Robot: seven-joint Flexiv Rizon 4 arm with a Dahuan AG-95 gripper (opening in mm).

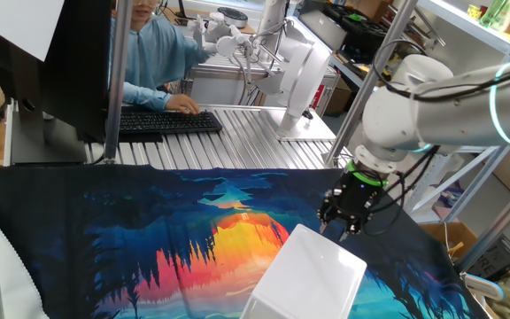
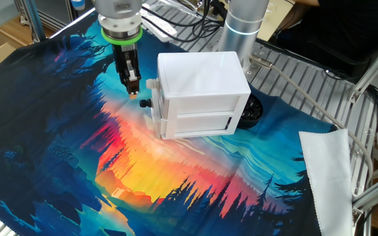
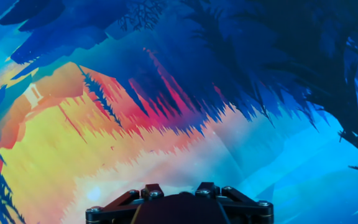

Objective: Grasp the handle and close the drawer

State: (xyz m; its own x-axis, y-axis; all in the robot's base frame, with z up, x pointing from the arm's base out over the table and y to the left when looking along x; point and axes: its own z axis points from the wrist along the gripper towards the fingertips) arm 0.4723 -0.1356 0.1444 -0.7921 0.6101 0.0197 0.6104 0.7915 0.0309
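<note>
A lab counter (image 2: 320,85) of ribbed aluminium is lying under a bright cloth (image 2: 77,151) printed w/ a sunset and dark pines, w/ a person at a keyboard (image 1: 168,121) sitting in the background. On the cloth, the glossy white unit (image 2: 199,78) is standing near the arm's base, its drawer (image 2: 199,122) facing the near edge in the other fixed view. Small white and black knobs are sticking out at the unit's left-front corner; which of them is the handle (image 2: 151,85) is hard to tell, the white one being the likelier. The gripper (image 2: 131,84) is hanging fingers-down just beside that corner, on the side away from the base, apart from the unit and not touching it. In one fixed view it is hovering just behind the unit's top edge. Its fingers appear partly open w/ nothing between them, tho the gap is hard to judge for sure. The hand view is showing only cloth below, w/ the gripper body at the bottom edge.
</note>
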